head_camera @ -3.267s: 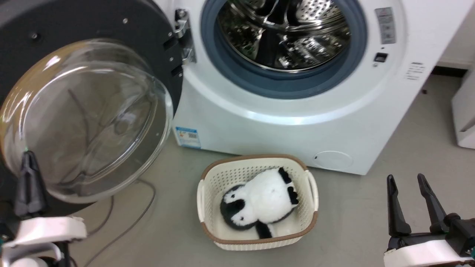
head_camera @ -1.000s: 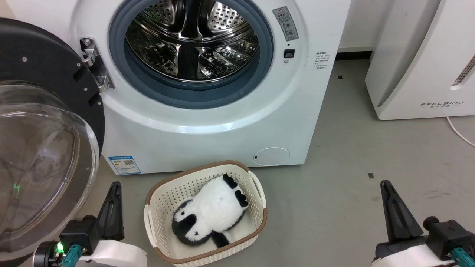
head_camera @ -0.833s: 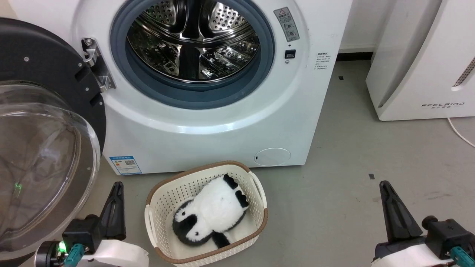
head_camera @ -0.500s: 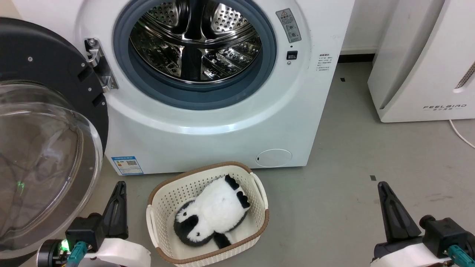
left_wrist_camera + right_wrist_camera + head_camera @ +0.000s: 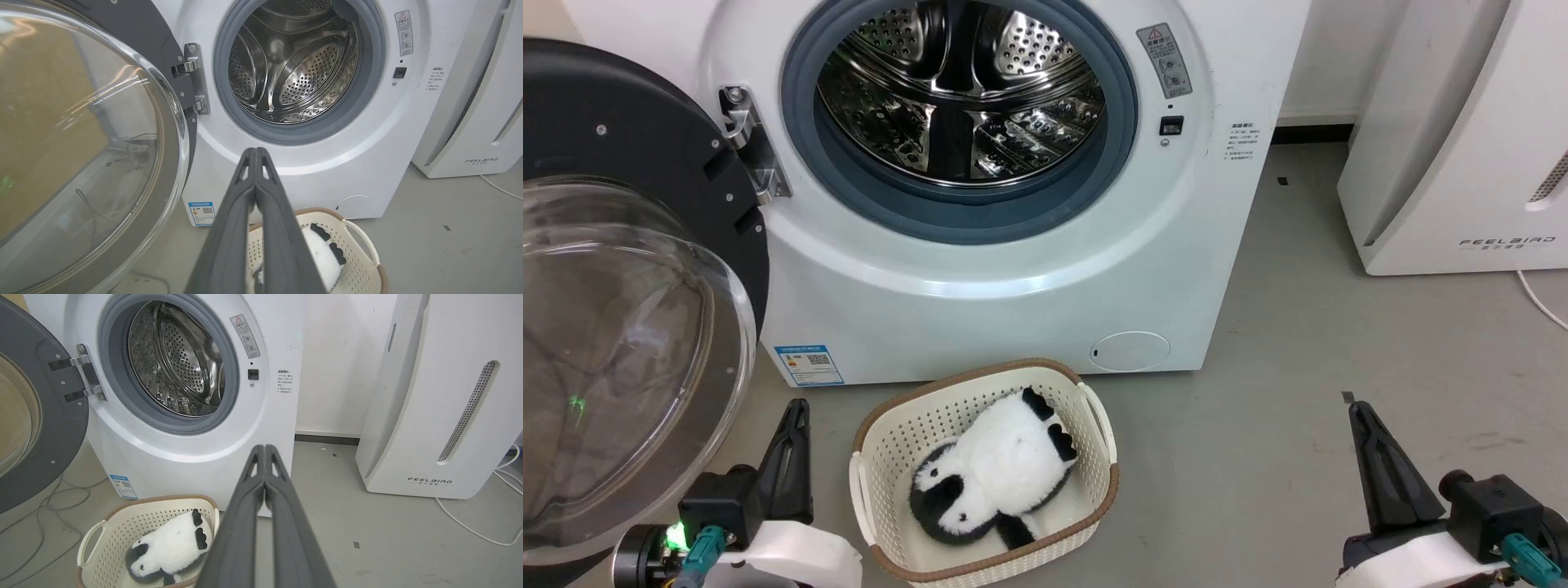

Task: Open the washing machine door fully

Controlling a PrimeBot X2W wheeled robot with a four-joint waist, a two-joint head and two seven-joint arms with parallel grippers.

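The washing machine door (image 5: 621, 106), a black ring around a bulging glass bowl, stands swung wide open on its hinge at the left of the white washing machine (image 5: 980, 286). The steel drum (image 5: 964, 98) is exposed. My left gripper (image 5: 799, 404) is low at the lower left, shut on nothing, just right of the door's glass and apart from it. My right gripper (image 5: 1353, 406) is shut and empty over the floor at the lower right. The left wrist view shows the door (image 5: 81, 134) left of my shut left gripper (image 5: 255, 150). The right wrist view shows my shut right gripper (image 5: 264, 447) and the door (image 5: 45, 416).
A cream basket (image 5: 890, 441) holding a panda plush (image 5: 996, 465) sits on the floor before the machine, between my grippers. A white FEELBIRD appliance (image 5: 1462, 122) stands at the right with a white cable (image 5: 1539, 298). Grey cables (image 5: 49, 494) lie under the door.
The head camera has swung, shifting the whole picture. My left gripper has dropped from the door's glass rim to beside the basket. My right gripper went from open to shut. The door stays open.
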